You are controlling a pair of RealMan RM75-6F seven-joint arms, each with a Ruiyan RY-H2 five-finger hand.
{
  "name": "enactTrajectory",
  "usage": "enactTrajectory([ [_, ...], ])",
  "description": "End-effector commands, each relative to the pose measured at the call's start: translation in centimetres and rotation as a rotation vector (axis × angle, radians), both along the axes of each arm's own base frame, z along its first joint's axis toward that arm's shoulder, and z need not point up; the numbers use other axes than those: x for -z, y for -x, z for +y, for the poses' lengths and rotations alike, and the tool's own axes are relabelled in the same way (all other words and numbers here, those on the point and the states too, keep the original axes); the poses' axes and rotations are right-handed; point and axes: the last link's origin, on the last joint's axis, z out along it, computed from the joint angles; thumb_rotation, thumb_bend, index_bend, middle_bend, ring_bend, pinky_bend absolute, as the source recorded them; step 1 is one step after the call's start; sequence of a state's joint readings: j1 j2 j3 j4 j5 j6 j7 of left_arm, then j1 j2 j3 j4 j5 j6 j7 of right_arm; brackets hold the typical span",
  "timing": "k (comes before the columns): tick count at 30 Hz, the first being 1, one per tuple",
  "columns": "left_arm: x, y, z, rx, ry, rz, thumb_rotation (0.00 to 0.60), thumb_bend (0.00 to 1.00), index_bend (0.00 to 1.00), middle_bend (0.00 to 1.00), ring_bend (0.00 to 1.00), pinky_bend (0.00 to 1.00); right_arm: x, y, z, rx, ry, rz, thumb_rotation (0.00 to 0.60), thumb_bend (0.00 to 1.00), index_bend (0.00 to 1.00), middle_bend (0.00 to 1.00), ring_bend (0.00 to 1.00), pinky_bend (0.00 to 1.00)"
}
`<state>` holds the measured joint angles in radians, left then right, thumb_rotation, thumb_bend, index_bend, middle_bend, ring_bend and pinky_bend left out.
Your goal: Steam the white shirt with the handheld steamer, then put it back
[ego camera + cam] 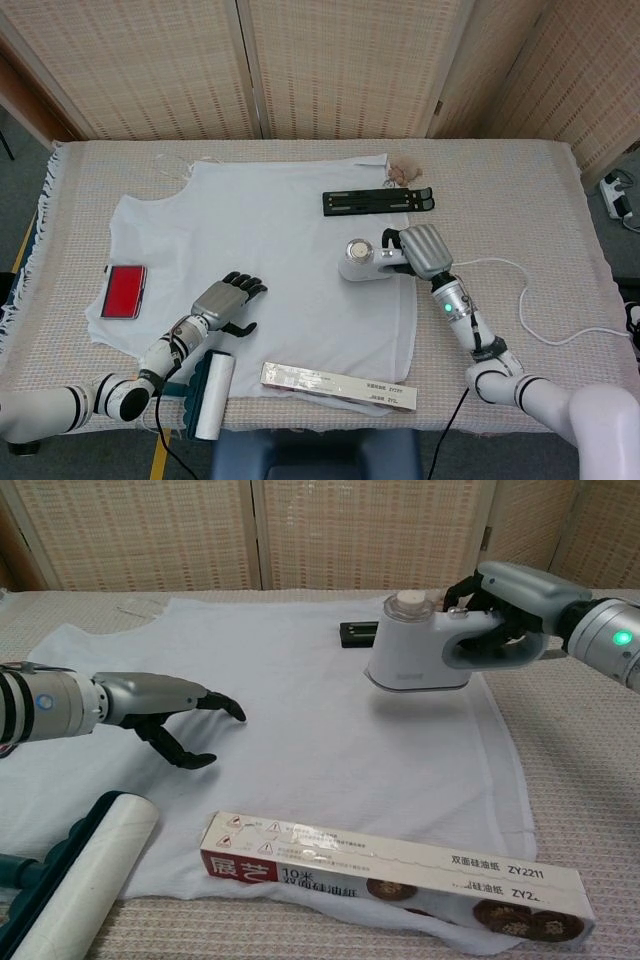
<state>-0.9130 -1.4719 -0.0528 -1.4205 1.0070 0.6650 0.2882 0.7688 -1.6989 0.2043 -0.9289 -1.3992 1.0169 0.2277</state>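
White shirt (270, 250) flat on bench for steaming | right hand (505, 605) grips steamer (420, 655) lifted above it | left hand (170, 715) empty, fingers apart, pinning cloth

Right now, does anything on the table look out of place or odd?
Yes. A long paper box, a red case and a black bar all lie on the white shirt, cluttering the cloth to be steamed. The right hand holds the steamer just above it.
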Motion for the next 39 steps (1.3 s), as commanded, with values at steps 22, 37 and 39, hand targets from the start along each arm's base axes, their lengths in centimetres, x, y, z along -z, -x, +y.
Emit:
enactTrajectory([
  [22,0.1,0.8,-0.2,0.001,-0.004,0.031,0.365,0.44,0.15,0.10,0.02,0.00,6.5,-2.3,1.6,-0.119,-0.158,0.062,0.600,0.86,0.79,0.80,0.73,0.92],
  [37,0.4,0.3,-0.1,0.018,-0.002,0.033,0.367,0.44,0.15,0.10,0.02,0.00,3.0,2.5,7.4,-0.151,-0.266,0.093,0.600,0.86,0.79,0.80,0.73,0.92],
  [39,0.3,0.3,-0.1,0.018,-0.003,0.033,0.368,0.44,0.15,0.10,0.02,0.00,2.3,3.1,8.4,-0.154,-0.279,0.095,0.600,0.86,0.79,0.80,0.73,0.92],
])
